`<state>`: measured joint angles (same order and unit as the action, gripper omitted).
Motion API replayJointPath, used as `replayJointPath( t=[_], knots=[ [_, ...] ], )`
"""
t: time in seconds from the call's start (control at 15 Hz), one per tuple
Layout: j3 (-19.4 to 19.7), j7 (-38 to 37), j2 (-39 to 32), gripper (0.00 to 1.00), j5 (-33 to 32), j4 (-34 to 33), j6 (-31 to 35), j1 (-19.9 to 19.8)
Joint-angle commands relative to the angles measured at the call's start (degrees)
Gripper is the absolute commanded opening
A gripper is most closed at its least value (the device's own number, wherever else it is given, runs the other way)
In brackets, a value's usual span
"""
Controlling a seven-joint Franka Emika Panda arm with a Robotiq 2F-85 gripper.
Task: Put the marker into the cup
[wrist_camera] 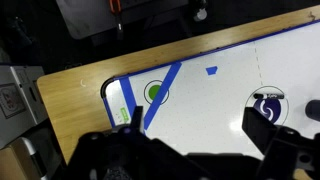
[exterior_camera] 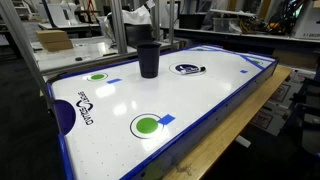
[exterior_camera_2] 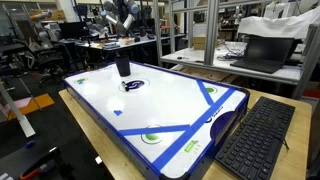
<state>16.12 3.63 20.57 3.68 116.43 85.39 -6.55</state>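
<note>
The black cup point(exterior_camera: 148, 58) stands upright on the white air-hockey table point(exterior_camera: 200, 100), near its middle; it also shows in an exterior view point(exterior_camera_2: 122, 67). The marker point(exterior_camera: 192, 68), a slim black stick with a white band, lies on the dark-blue oval printed ring beside the cup, and it shows in both exterior views point(exterior_camera_2: 133, 84). In the wrist view the ring and marker point(wrist_camera: 272, 94) are at the right. My gripper point(wrist_camera: 197, 122) is open and empty, high above the table's end and away from both. I cannot pick the cup out for certain in the wrist view.
The table has blue rails point(exterior_camera: 262, 70) and green printed circles point(exterior_camera: 119, 125). It rests on a wooden bench point(wrist_camera: 70, 95). A black keyboard point(exterior_camera_2: 255, 140) lies beside it. A laptop point(exterior_camera_2: 262, 48) and cluttered desks stand behind.
</note>
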Motion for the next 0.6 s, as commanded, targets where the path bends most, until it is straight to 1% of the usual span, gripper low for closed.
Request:
replayJointPath(
  t=[0.0,0.4,0.53],
  knots=[
    [-1.25,0.47,-0.19,1.00,0.40,-0.26,-0.08,-1.56],
    [-1.24,0.47,-0.06,1.00,0.40,-0.39,-0.09,-1.56],
    [-1.73,1.30,-0.86,1.00,0.18,-1.03,0.20,-0.99]
  ],
)
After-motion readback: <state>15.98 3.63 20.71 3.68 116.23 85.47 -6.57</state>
